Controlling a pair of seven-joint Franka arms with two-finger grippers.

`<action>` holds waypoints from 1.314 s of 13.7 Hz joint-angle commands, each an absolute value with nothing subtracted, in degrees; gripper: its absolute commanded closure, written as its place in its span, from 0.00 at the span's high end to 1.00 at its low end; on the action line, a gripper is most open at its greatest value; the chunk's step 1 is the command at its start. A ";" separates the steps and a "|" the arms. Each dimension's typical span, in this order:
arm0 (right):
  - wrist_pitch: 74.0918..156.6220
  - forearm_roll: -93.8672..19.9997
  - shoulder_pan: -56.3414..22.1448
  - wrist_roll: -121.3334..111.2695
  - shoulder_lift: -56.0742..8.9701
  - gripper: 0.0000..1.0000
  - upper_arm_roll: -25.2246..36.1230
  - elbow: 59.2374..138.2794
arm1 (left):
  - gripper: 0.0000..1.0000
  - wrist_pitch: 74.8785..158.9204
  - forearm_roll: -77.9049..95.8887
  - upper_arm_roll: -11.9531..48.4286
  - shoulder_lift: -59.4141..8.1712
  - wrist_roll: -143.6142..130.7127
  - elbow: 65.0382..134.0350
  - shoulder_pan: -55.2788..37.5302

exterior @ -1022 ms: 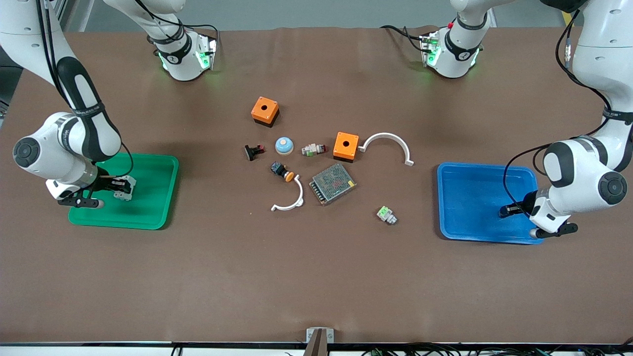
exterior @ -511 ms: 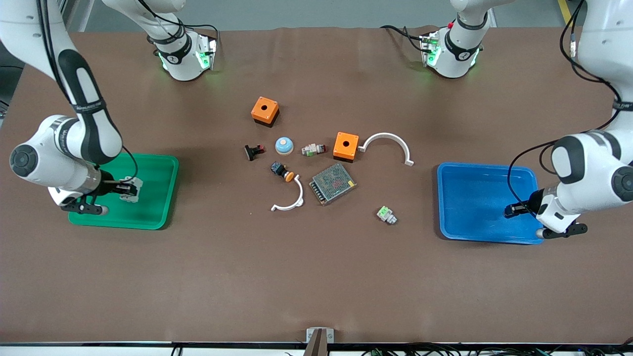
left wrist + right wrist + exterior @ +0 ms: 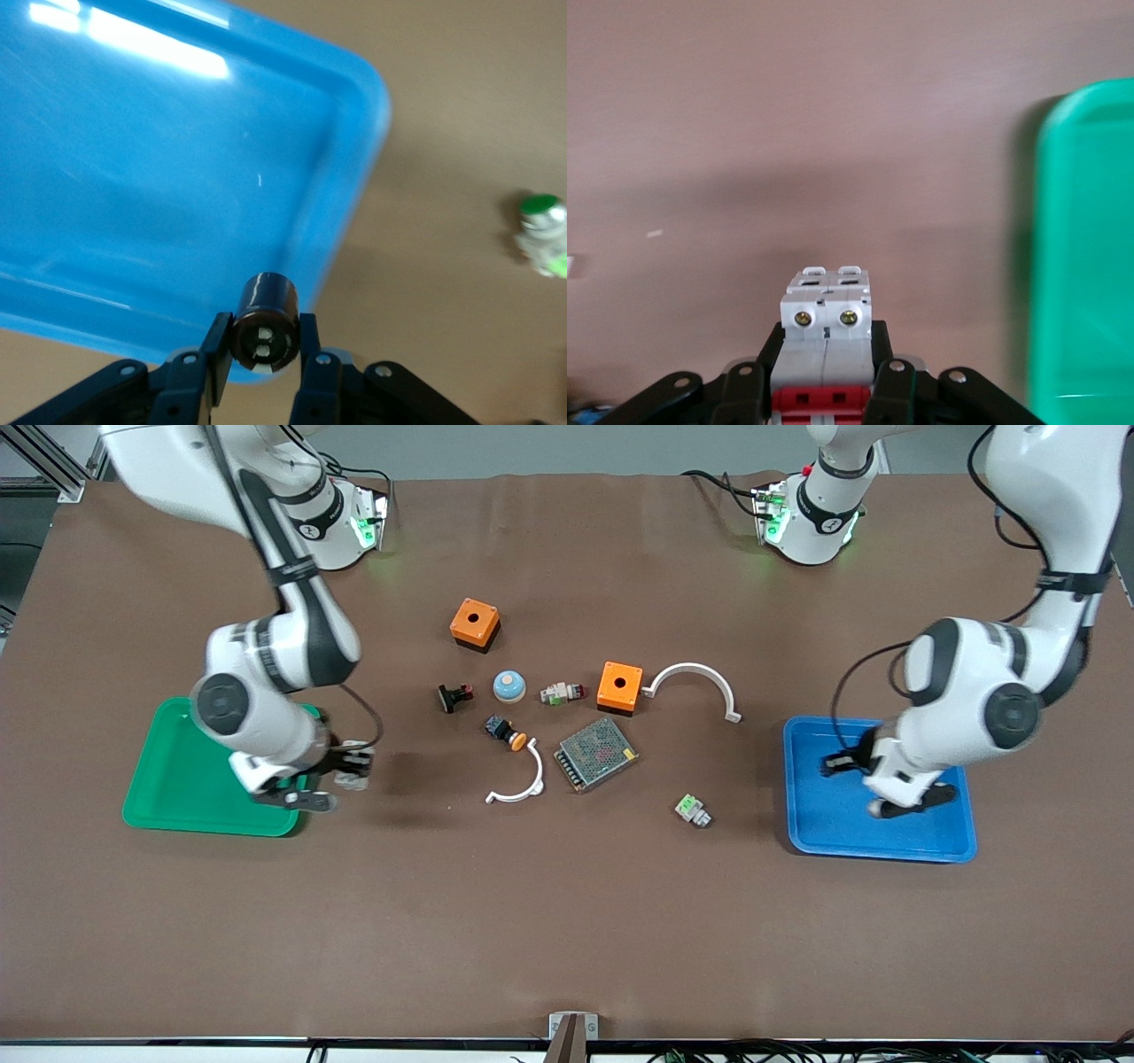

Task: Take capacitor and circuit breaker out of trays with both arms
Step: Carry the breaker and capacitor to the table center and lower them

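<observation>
- The small white-grey rectangular circuit breaker point(image 3: 827, 332) with red switch levers was held pinched between the fingers of the right gripper point(image 3: 341, 769), which had been carried, within the last second, from inside the shallow green plastic tray point(image 3: 177, 779) to a spot over the bare brown table point(image 3: 567, 921) just past that tray's edge toward the middle.
- The tiny black cylindrical capacitor point(image 3: 264, 320), pale marks on its end, was clamped in the left gripper point(image 3: 837, 763); it had been lifted and moved from about the middle of the blue tray to a spot over the shallow blue plastic tray point(image 3: 833, 828), close to its edge toward the table's middle.
- The green tray was thereby left with nothing seen in it, and the circuit breaker could be judged as taken out, needing only to be set down.
- The capacitor was judged not yet clear of its tray; a little more travel toward the small green-and-white block point(image 3: 692, 810) would be needed before release.
</observation>
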State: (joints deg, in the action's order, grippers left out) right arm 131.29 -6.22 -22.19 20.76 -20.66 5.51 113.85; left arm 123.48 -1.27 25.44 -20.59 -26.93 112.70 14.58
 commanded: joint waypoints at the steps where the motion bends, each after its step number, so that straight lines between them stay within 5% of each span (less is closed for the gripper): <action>1: 134.64 -7.21 -27.49 27.92 -24.07 0.00 6.33 112.07 | 0.00 128.12 -2.46 26.89 -21.00 -37.31 115.39 10.05; 9: 137.02 -7.21 -35.77 39.98 -33.65 0.00 6.33 105.21 | 0.01 135.97 -3.94 26.54 -29.88 -58.52 115.49 -2.19; 12: 137.72 -7.21 -36.21 40.69 -35.07 0.00 6.33 104.15 | 0.08 135.97 -9.04 26.72 -31.02 -63.79 115.14 -2.64; 13: 137.72 -7.21 -36.38 40.61 -35.42 0.00 6.33 104.06 | 0.27 135.79 -9.14 26.72 -31.20 -64.50 114.70 -2.64; 14: 137.64 -7.21 -36.30 40.26 -35.59 0.06 6.42 103.98 | 0.69 135.62 -9.05 26.72 -31.20 -64.60 114.35 -2.64; 15: 137.29 -7.21 -35.95 40.34 -35.60 0.31 6.33 103.37 | 0.96 135.53 -9.14 26.72 -31.20 -65.56 113.74 -2.72; 16: 137.11 -7.21 -35.69 40.34 -35.60 0.96 6.33 103.01 | 1.00 135.27 -9.14 26.72 -30.94 -66.26 113.21 -2.72; 18: 136.76 -7.21 -35.34 39.90 -35.60 1.00 6.42 101.44 | 1.00 133.43 -9.23 26.72 -29.89 -66.18 110.50 -2.64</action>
